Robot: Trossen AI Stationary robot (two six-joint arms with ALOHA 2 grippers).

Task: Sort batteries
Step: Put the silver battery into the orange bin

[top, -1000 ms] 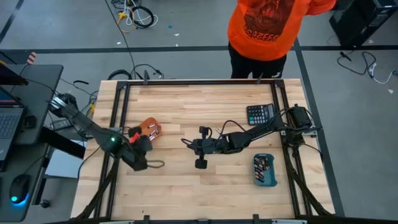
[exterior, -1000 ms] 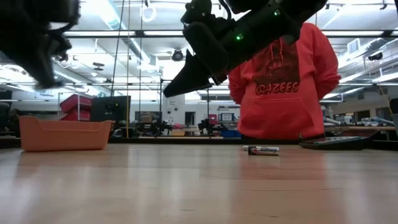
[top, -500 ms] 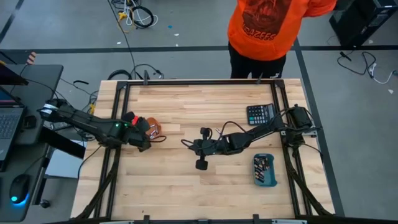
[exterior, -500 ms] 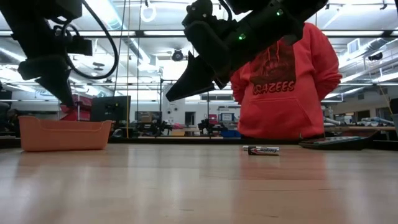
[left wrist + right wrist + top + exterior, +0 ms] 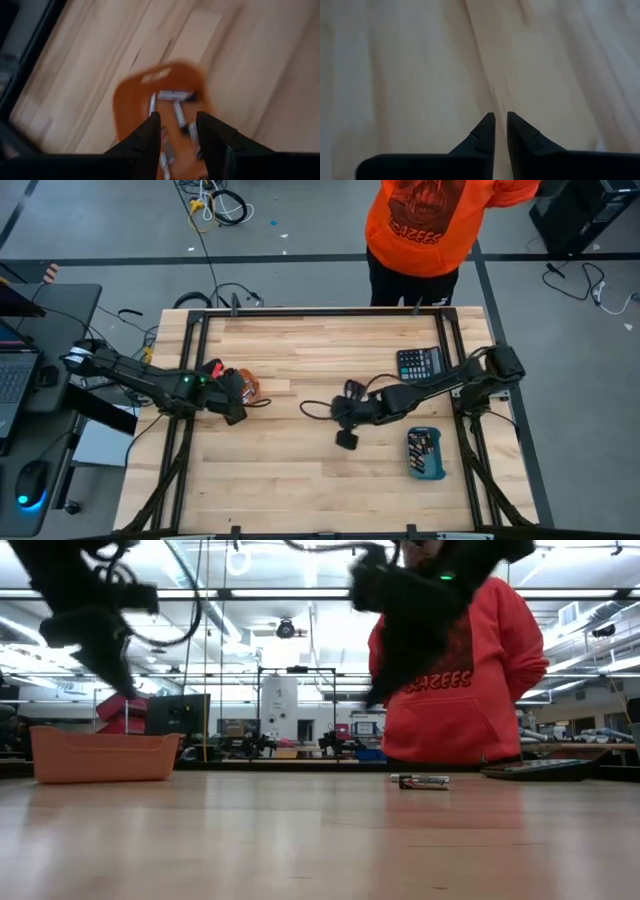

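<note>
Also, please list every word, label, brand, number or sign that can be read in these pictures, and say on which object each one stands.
"AZEES": on the front of the person's orange hoodie, low view; the first letter is hidden behind the arm.
Print on the hoodie in the high view: too small to read.
Label on the battery lying on the table: too blurred to read.
Keys of the calculator: too small to read.
Batteries in the orange tray and blue tray: no readable text.

Batteries (image 5: 172, 107) in orange tray (image 5: 130, 100); one (image 5: 423, 781) lies on table.

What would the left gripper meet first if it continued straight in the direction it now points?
Probably the batteries lying in the orange tray: the left gripper points down into it, fingers apart, nothing visible between them. How far above it hangs is unclear.
</note>
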